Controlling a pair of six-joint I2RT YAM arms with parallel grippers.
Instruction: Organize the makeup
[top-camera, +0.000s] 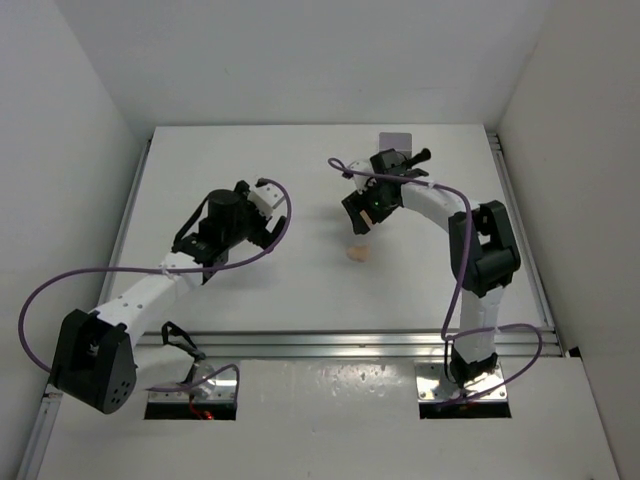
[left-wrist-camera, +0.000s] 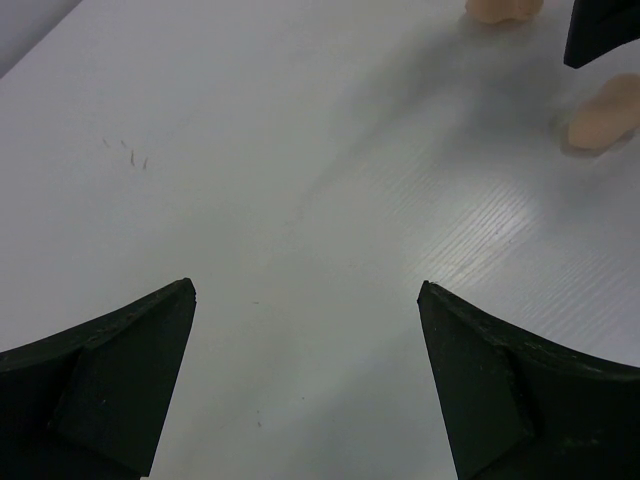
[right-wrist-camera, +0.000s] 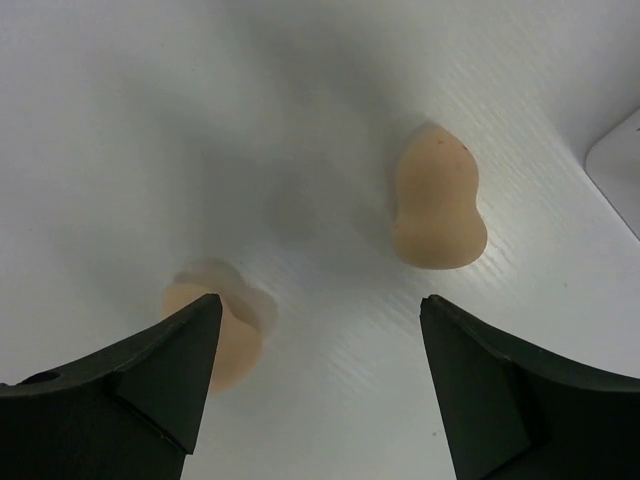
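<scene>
Right gripper (right-wrist-camera: 315, 310): jaws spread, nothing held, hovering above two peach sponges. The far sponge (right-wrist-camera: 438, 205) lies ahead of the gap; the near sponge (right-wrist-camera: 215, 345) is partly hidden behind one finger. Left gripper (left-wrist-camera: 305, 290): spread, empty, over the bare table (left-wrist-camera: 250, 150).

Step, as I judge it: sponge pickup. Next I centre on one sponge, descend, close softly.

We are logging a white worktop (top-camera: 250, 290) carrying two peach items. The far sponge (right-wrist-camera: 437, 205) is lying on its side, with the near sponge (right-wrist-camera: 240, 345) sitting close by, apart, partly hidden.
</scene>
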